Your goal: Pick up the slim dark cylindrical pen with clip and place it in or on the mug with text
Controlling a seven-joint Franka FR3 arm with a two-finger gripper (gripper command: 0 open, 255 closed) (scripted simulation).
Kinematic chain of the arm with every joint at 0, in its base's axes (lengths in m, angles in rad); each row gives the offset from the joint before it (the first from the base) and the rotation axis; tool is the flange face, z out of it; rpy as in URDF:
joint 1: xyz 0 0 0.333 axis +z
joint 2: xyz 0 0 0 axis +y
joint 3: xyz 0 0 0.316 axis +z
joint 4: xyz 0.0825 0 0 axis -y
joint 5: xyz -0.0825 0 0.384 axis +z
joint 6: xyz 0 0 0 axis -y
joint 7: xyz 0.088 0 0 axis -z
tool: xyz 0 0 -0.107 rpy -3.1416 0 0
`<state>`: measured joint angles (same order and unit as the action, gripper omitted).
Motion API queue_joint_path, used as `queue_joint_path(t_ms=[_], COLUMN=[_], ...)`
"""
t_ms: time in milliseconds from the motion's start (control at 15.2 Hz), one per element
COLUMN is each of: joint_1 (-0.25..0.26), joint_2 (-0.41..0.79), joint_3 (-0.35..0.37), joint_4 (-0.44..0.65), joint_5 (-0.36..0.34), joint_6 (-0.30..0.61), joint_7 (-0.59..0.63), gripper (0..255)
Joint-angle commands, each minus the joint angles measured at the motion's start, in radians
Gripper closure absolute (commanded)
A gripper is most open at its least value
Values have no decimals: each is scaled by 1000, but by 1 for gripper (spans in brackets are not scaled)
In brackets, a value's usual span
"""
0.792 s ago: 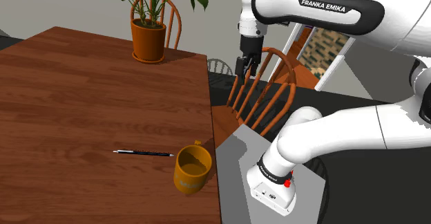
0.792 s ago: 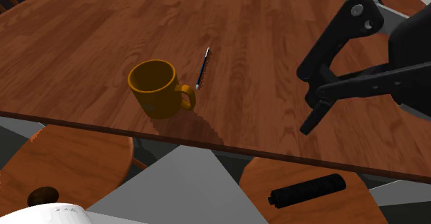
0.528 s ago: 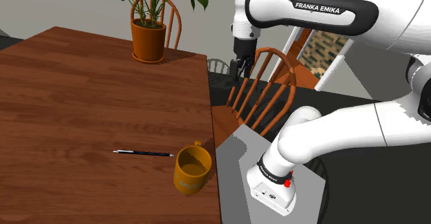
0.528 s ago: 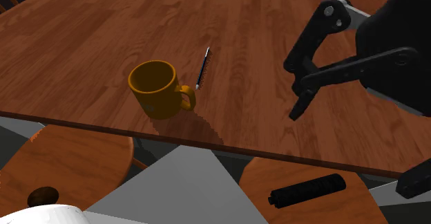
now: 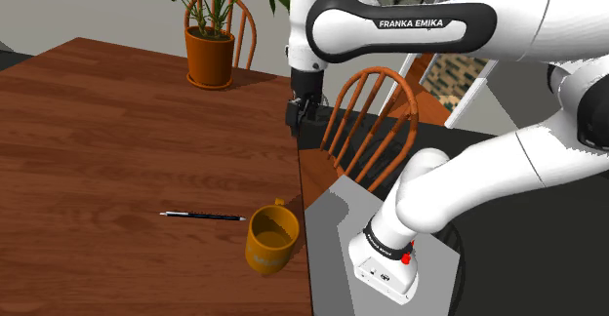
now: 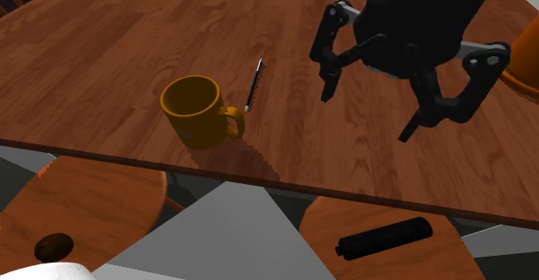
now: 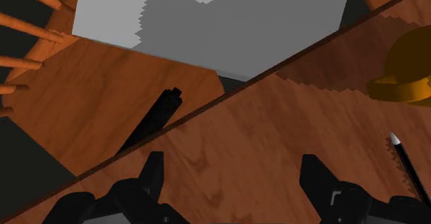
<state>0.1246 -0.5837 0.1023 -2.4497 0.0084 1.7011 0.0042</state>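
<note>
Wooden table bears a slim black pale-tipped pen; fingers spread wide, empty.

Both exterior cameras overlook the table from beside the stand, sharing the mug.

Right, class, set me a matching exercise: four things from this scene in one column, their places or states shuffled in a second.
Things
1. slim dark pen
2. orange-yellow mug
3. short black cylinder
4. black gripper

Places or states
A. lying on a wooden chair seat below the table's edge
B. open, above the table, holding nothing
C. lying flat on the wooden table
D. standing upright near the table's edge

Pairs: 1-C, 2-D, 3-A, 4-B
</note>
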Motion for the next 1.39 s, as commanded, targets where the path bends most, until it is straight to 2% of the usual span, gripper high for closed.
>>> queue_joint_path(t_ms=[0, 726, 1320], joint_1=[23, 122, 191], joint_2=[42, 316, 563], joint_3=[26, 170, 277], joint_4=[4, 111, 266], joint_5=[15, 37, -45], joint_6=[54, 302, 448], joint_7=[6, 47, 113], gripper=[0, 0, 0])
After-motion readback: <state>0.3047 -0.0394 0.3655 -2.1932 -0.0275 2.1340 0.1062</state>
